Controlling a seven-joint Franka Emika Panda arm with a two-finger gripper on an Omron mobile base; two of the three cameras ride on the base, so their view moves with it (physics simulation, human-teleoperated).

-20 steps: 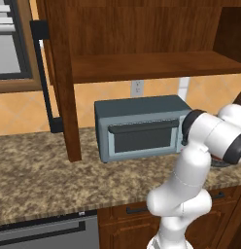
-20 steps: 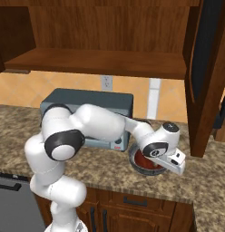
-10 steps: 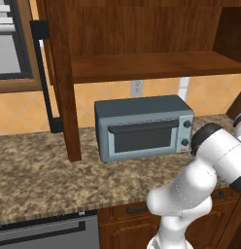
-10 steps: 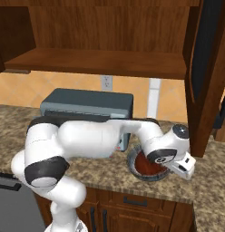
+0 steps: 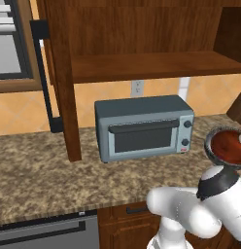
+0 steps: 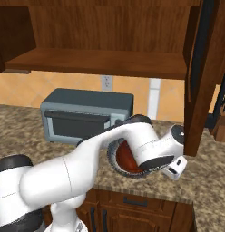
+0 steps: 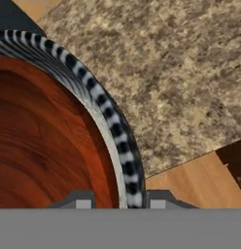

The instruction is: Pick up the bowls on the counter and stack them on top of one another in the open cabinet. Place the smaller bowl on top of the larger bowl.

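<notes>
A wide dark grey bowl (image 5: 225, 146) with a ribbed outside hangs tilted above the granite counter (image 5: 40, 165), off the toaster oven's right end. Its inside shows glossy reddish-brown (image 7: 40, 141); I cannot tell whether that is the smaller bowl nested inside it. In the hand view my gripper (image 7: 120, 200) straddles the striped rim (image 7: 110, 121), one fingertip inside and one outside, shut on it. The bowl (image 6: 125, 156) shows partly behind my forearm in the right base view. The open cabinet's plank shelf (image 5: 142, 65) is bare above.
A blue-grey toaster oven (image 5: 144, 126) stands on the counter under the shelf. The cabinet door (image 5: 57, 78) with its black handle hangs open at left, and the other door (image 6: 202, 77) juts out at right. A brown wooden block (image 5: 237, 108) stands at the far right.
The bowl has come up off the counter in my gripper and now hangs tilted. My arm has swung lower across the views.
</notes>
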